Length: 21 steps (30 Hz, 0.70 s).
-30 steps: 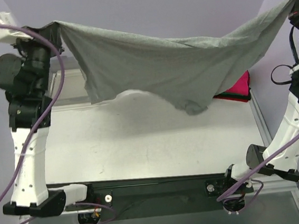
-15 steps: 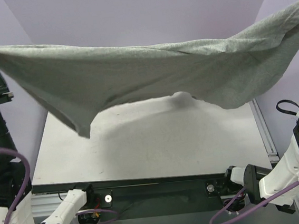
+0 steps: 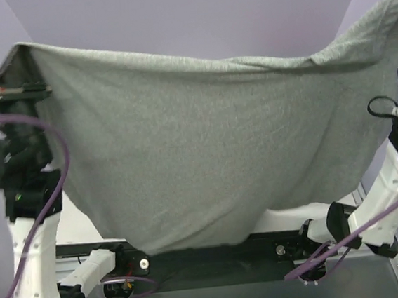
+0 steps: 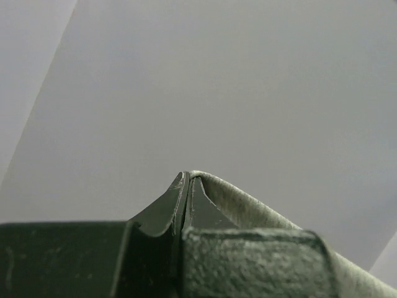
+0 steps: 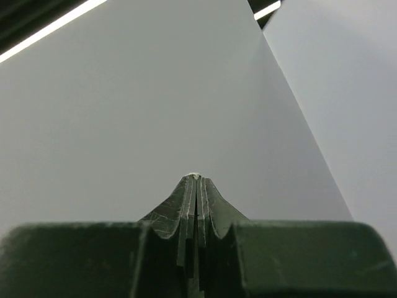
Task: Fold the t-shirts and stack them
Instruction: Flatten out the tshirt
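Note:
The heather-grey t-shirt (image 3: 207, 155) hangs stretched wide between both grippers, high above the table, and its lower hem reaches down to the near edge. My left gripper (image 3: 15, 54) is shut on its upper left corner. In the left wrist view the jaws (image 4: 187, 177) pinch grey cloth (image 4: 248, 205) that trails off to the right. My right gripper (image 5: 196, 177) is shut, with a sliver of pale cloth at its tip. In the top view it is out of frame at the upper right. The folded shirts are hidden behind the hanging tee.
Only slivers of the white table (image 3: 290, 218) show under the hem. The black base rail (image 3: 216, 256) runs along the near edge. The left arm (image 3: 30, 228) and right arm (image 3: 392, 180) stand at the sides with purple cables (image 3: 55, 156). Both wrist views face bare lilac walls.
The shirt has been lifted and swung toward the camera. It now hangs as a broad sheet covering the table and the pink folded shirt. The left arm has come back into view.

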### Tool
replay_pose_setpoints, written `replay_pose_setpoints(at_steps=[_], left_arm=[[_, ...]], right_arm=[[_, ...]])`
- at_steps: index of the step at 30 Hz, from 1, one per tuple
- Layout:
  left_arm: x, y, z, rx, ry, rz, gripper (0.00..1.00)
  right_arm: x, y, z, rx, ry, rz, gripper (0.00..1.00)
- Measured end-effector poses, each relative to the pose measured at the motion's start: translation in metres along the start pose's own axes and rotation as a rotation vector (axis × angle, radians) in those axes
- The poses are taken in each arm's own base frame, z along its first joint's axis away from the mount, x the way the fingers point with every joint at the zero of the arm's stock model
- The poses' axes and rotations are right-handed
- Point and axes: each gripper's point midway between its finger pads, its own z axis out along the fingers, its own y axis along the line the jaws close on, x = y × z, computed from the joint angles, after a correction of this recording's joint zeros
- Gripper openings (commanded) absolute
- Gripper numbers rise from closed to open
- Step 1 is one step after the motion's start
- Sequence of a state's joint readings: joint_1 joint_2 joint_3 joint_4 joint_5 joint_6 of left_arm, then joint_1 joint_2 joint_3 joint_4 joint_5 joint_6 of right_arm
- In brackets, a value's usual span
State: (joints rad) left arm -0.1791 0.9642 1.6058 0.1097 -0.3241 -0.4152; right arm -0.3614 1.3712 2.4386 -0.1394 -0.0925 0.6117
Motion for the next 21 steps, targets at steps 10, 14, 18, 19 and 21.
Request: replay_pose_setpoints(at_steps=[10, 14, 18, 19, 21], left_arm=[[0.343, 0.161, 0.015, -0.277, 0.688, 0.200, 0.19], [0.429, 0.201, -0.011, -0.328, 0.936, 0.209, 0.82], [0.452, 0.202, -0.028, -0.328, 1.048, 0.173, 0.97], [0.451, 0.198, -0.028, -0.320, 1.050, 0.166, 0.97], [0.444, 0.189, -0.026, -0.301, 1.043, 0.157, 0.97]], right_arm=[[0.269, -0.155, 0.054, 0.296, 0.578, 0.125, 0.00], [0.334, -0.192, 0.020, 0.422, 0.776, 0.157, 0.44], [0.341, -0.193, 0.004, 0.450, 0.828, 0.167, 1.00], [0.340, -0.192, 0.001, 0.448, 0.832, 0.165, 1.00], [0.339, -0.188, -0.010, 0.449, 0.850, 0.158, 1.00]])
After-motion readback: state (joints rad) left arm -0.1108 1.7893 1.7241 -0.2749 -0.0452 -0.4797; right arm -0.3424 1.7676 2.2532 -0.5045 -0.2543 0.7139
